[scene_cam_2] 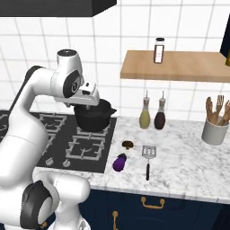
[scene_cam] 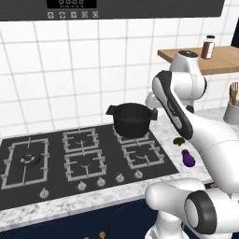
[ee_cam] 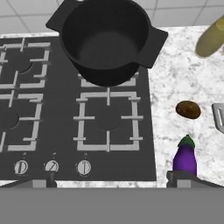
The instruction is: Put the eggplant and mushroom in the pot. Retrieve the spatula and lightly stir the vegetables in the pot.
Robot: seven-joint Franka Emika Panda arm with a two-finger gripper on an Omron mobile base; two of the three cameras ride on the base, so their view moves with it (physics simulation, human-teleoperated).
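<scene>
The black pot stands empty on the stove's back right burner, also seen as the pot and pot. On the marble counter right of the stove lie the purple eggplant, eggplant, eggplant, and behind it the brown mushroom, mushroom, mushroom. The spatula lies right of them, handle toward the counter's front; its silver head shows at the frame edge. My gripper hangs open and empty above the stove's front right burner, near the pot.
The black stove has several burners and a row of knobs at its front. Two bottles stand at the wall. A grey cup of wooden utensils sits far right. A wooden shelf carries a spice jar.
</scene>
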